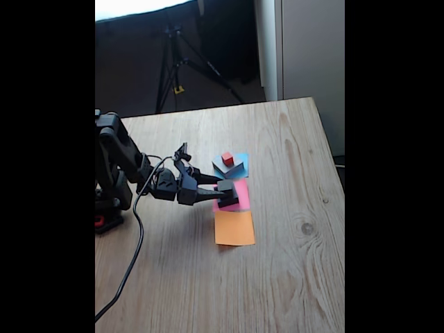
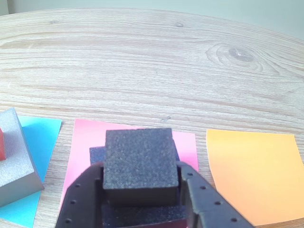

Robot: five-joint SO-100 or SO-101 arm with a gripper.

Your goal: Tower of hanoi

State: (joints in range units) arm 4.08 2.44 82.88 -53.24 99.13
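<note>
Pincer [image 2: 141, 190] clamped on small black cube [image 2: 140, 164] above pink paper [image 2: 85, 137]; fixed view adds red cube [image 1: 227, 159] atop grey slab [image 1: 238, 168].

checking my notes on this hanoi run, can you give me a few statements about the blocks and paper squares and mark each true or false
1. The claw holds the small black cube over the pink paper square. True.
2. The tiny red cube sits on the orange paper square. False: it rests on the grey slab over the blue paper square, and nothing lies on the orange one.
3. In the wrist view, the pink square lies between the blue and the orange. True.
4. The black slab is on the blue square. False: it lies on the pink one, under the small cube.
5. The table is white plastic. False: it is light wood with visible grain.
</note>
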